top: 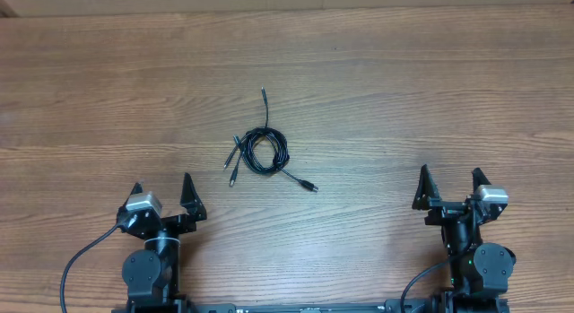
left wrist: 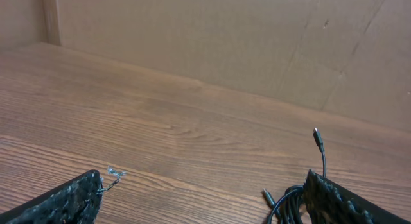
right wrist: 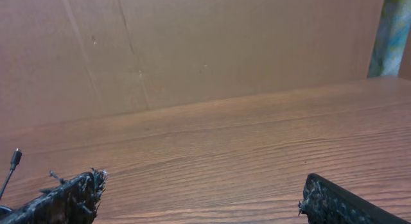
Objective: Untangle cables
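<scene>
– Wood-grain table (top: 404,80) fills the overhead view. Where are the cables (top: 260,152) on it?
– Mid-table, thin and black, in 1 small tangled coil. 1 tail runs far, another runs near and right, and 2 short ends point near and left.
– And the arms?
– At the near edge sit the left gripper (top: 161,182) and the right gripper (top: 449,171). Each has its 2 fingers spread wide and holds nothing.
– Which is nearer the coil?
– I judge the left one. The coil lies far and to its right. From the right gripper it lies far and well off to the left.
– What does the left wrist view show?
– A cardboard wall (left wrist: 225,44) stands behind the wood. The left gripper (left wrist: 204,179) is wide open and empty. The cables (left wrist: 289,201) show low on the right, partly hidden behind its right finger, with 1 plug (left wrist: 316,135) pointing far.
– And the right wrist view?
– The same wall, with bare wood ahead. The right gripper (right wrist: 204,180) gapes empty. Only 1 end of the cables (right wrist: 14,161) peeks in at the left edge.
</scene>
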